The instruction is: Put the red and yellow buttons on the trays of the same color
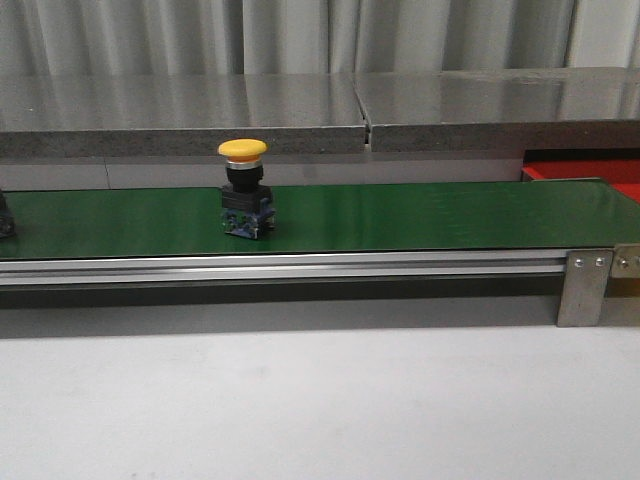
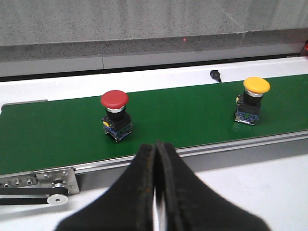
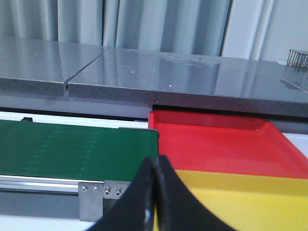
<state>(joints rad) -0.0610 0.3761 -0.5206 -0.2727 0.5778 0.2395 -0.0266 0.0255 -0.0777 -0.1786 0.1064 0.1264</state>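
Two buttons ride upright on the green belt [image 1: 400, 215]. The yellow button [image 1: 244, 187] stands left of centre in the front view, with the red button [image 2: 115, 114] further left along the belt, showing whole only in the left wrist view. Both sit cap-up on their dark bases, so a pinch from above looks workable. The left gripper [image 2: 155, 159] hangs on the near side of the belt, closest to the red button, fingers pressed together with nothing between them. The right gripper [image 3: 155, 173] waits at the belt's right end, likewise closed and empty. The red tray [image 3: 226, 144] lies just past that end, the yellow tray [image 3: 240, 197] touching its near edge, both bare. Neither button is sorted yet; I'd guess the trays are parked there to catch arrivals.
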